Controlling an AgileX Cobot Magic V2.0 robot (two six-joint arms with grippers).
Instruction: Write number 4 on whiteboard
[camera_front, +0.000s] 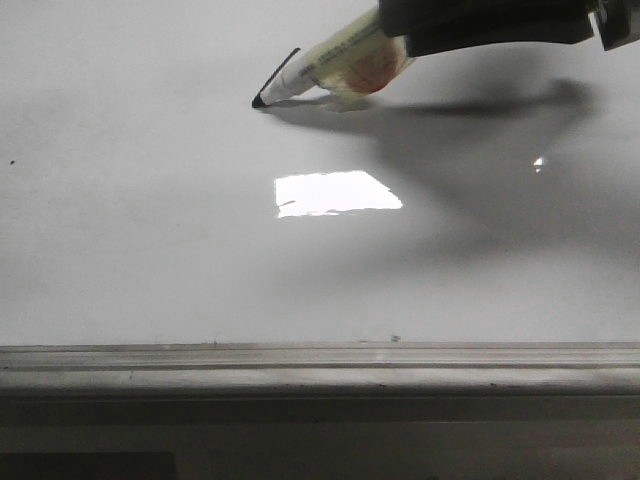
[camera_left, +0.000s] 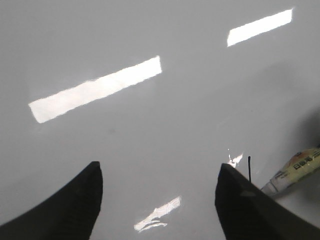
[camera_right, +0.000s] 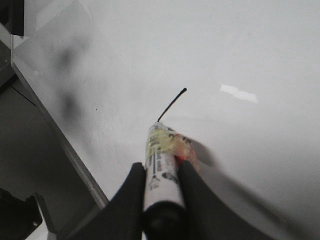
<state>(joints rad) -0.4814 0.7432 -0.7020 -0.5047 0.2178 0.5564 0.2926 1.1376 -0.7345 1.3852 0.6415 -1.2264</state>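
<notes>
The whiteboard (camera_front: 150, 250) fills the front view, glossy white-grey. My right gripper (camera_front: 410, 30) comes in from the upper right, shut on a white marker (camera_front: 330, 65) with a yellowish label. The marker's black tip touches the board at the lower end of one short slanted black stroke (camera_front: 282, 72). That stroke is all that shows of the number 4. In the right wrist view the gripper (camera_right: 161, 167) clamps the marker (camera_right: 160, 165), and the stroke (camera_right: 171, 105) runs on from its tip. My left gripper (camera_left: 159, 167) is open and empty over the board, with the stroke (camera_left: 249, 167) and marker (camera_left: 295, 170) beside it.
A bright rectangular glare (camera_front: 335, 192) lies mid-board. A grey metal ledge (camera_front: 320, 375) runs along the board's bottom edge. A tiny dark speck (camera_front: 12, 162) sits at far left. The board's edge (camera_right: 60, 140) and dark surroundings show in the right wrist view.
</notes>
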